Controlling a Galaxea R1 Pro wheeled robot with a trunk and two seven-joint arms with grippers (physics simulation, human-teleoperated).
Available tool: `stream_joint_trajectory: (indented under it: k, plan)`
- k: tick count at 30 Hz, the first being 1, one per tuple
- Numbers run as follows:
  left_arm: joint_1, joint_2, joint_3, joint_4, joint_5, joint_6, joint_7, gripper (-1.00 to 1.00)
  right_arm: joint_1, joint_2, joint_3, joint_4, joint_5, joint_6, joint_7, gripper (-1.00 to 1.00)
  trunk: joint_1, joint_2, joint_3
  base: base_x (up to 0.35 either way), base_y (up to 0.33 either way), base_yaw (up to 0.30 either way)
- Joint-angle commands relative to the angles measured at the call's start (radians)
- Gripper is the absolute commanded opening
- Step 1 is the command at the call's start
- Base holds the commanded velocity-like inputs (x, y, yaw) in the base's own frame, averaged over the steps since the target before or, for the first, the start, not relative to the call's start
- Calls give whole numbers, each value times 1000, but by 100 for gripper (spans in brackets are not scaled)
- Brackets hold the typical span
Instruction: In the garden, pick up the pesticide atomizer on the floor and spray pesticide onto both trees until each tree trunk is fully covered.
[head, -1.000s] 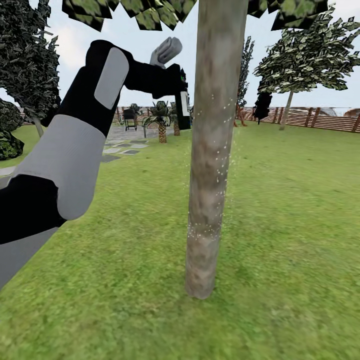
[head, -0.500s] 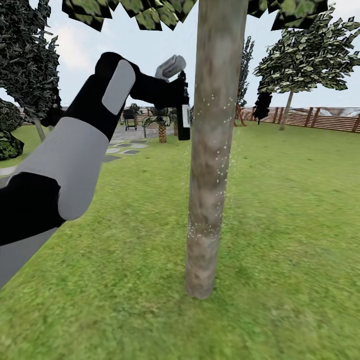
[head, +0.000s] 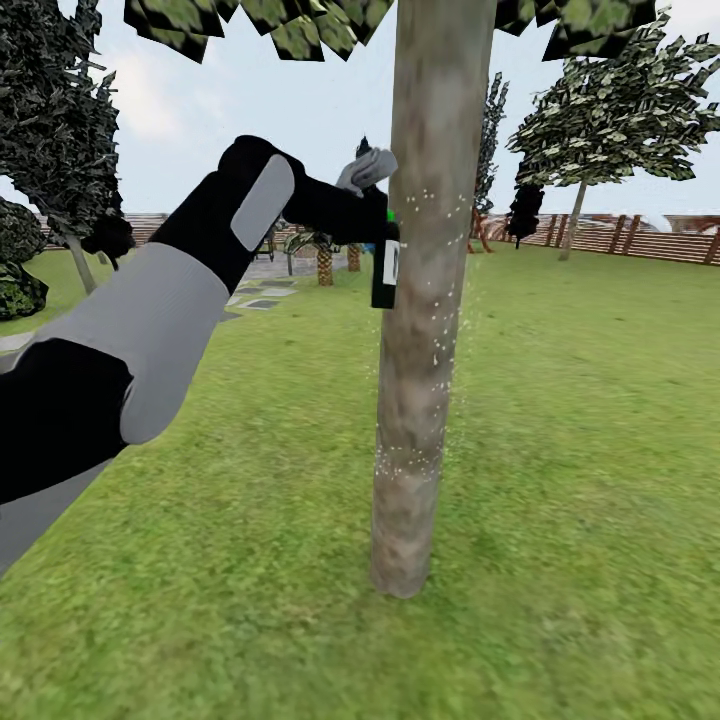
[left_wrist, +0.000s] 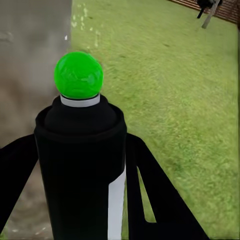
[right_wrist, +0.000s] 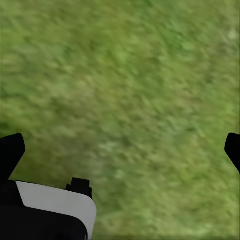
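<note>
the small dark bottle-shaped pesticide atomizer (head: 385, 268) with its green dot on top is seen clamped between the jaws of the left gripper (head: 372, 215), which is raised to about the robot's head height at the end of the black-and-grey left arm (head: 170, 300); in the left wrist view the bottle (left_wrist: 80, 165) is gripped from both sides by the black fingers (left_wrist: 150, 190), its green cap uppermost; the bottle's long axis is held upright, parallel to the thick grey-brown mottled tree trunk (head: 425, 300), and it lies just beside the trunk's left edge, touching or nearly so, which cannot be told; fine white specks of pesticide (head: 440, 300) are dotted over the middle of the bark, while the lowest part near the green lawn (head: 560, 480) looks bare; the coming spray is judged to turn on the nozzle being faced rightward into the trunk; the right gripper (right_wrist: 120, 150) is seen over grass with its jaws spread wide and nothing between them; a second leafy tree (head: 600, 110) stands well apart, by the brown slatted fence (head: 640, 240).
</note>
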Motion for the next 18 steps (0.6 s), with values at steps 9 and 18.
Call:
stream_joint_trajectory:
  k: [9, 18]
  plan:
    - [0, 0, -182, 102, -1, -7, -9, -100, 0, 0, -1, 0, 0, 0, 0, 100, 0, 0, 0, 0, 0, 0]
    - [0, 0, -138, 37, -5, -22, 3, -100, 0, -1, -1, 0, 0, 0, 0, 100, 0, 0, 0, 0, 0, 0]
